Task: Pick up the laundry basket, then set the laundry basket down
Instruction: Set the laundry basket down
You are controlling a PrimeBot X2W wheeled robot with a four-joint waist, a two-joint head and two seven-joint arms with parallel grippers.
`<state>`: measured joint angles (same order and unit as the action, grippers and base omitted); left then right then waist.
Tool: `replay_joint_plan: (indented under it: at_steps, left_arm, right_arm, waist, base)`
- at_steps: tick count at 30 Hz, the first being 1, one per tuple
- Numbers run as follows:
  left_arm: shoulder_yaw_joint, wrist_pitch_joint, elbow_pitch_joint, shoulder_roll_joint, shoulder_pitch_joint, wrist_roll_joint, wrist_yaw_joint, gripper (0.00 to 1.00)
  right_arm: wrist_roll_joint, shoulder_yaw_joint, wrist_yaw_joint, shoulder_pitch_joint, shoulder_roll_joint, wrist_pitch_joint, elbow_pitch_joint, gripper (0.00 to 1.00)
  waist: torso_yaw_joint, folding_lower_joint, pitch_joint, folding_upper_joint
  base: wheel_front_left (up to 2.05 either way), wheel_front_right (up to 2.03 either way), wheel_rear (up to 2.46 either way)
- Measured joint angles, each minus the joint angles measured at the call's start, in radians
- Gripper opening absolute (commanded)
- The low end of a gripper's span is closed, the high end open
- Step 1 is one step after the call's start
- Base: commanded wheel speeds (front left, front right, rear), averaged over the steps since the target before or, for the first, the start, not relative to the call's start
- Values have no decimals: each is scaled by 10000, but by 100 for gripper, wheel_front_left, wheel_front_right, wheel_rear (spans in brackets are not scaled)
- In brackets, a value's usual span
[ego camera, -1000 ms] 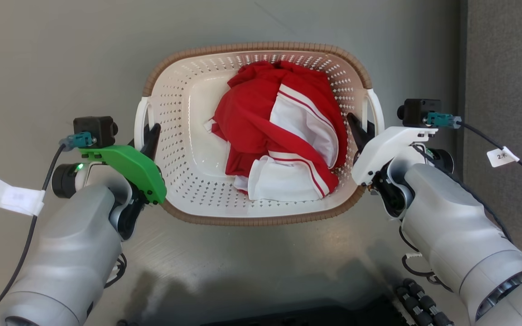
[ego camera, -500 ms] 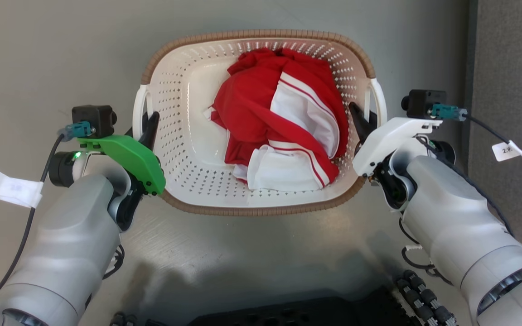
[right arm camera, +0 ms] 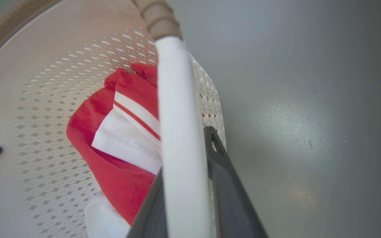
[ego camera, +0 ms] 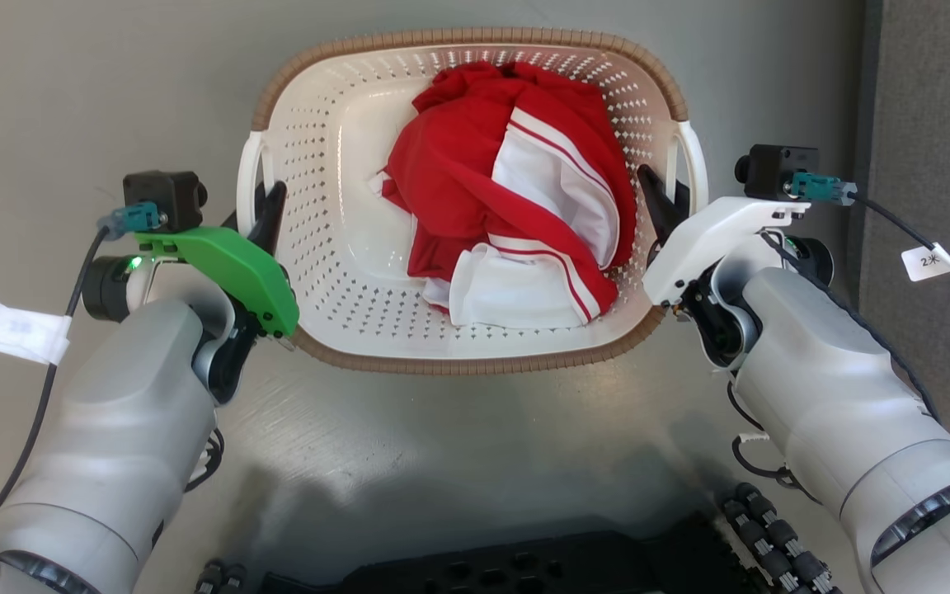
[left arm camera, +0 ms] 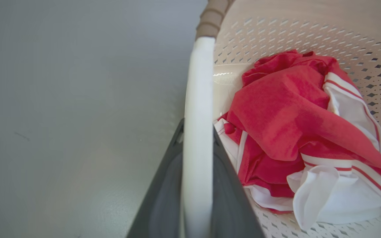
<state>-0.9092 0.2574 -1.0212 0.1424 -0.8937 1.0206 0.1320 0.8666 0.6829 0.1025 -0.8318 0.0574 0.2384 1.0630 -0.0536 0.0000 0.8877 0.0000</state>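
Basket [ego camera: 335, 247] over grey floor [ego camera: 112, 82], centred before the robot, red-and-white clothes [ego camera: 458, 181] inside. Left gripper [ego camera: 265, 206] and right gripper [ego camera: 660, 194] each clamp 1 white handle [left arm camera: 197, 132], 2 opposite holds likely keeping the load level for setting down. Floor contact: cannot tell.

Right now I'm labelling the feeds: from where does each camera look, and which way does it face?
Head view: from the head, down into the basket; left gripper, right gripper, forearms show.
Left wrist view: from that wrist, along the left handle; own fingers straddle it.
Right wrist view: from that wrist, along the right handle; own fingers straddle it.
Both wrist views share the clothes.
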Motion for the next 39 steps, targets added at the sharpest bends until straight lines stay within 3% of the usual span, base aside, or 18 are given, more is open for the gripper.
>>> replay_joint_plan:
  at_steps: [17, 18, 19, 20, 21, 39]
  left_arm:
    - [364, -2, 146, 6, -134, -462, 0, 0]
    - [357, -2, 134, -4, -134, -472, 0, 0]
    - [351, -2, 109, -17, -133, -472, 0, 29]
    - [355, -4, 88, -12, -133, -476, 0, 72]
    - [360, -4, 52, 15, -129, -476, 0, 100]
    - [410, -12, -15, 4, -83, -483, -2, 100]
  right_arm:
    - [-508, -433, -75, -54, 21, 2, -270, 0]
    - [-508, -481, -75, -55, 13, 2, -278, 36]
    - [-508, -543, -67, -57, 2, 35, -299, 78]
    - [-508, -596, -58, -64, 17, 94, -322, 100]
    - [-508, -640, -59, -95, 31, 119, -326, 100]
    - [-706, -892, -71, -180, 52, 121, -234, 100]
  waist:
    - [99, 0, 406, 0]
    - [103, 0, 420, 0]
    - [106, 0, 429, 0]
    - [108, 0, 436, 0]
    - [111, 0, 439, 0]
    - [145, 0, 232, 0]
  base:
    - [0, 0, 0]
    - [0, 0, 0]
    - [0, 0, 0]
    - [0, 0, 0]
    - [0, 0, 0]
    - [0, 0, 0]
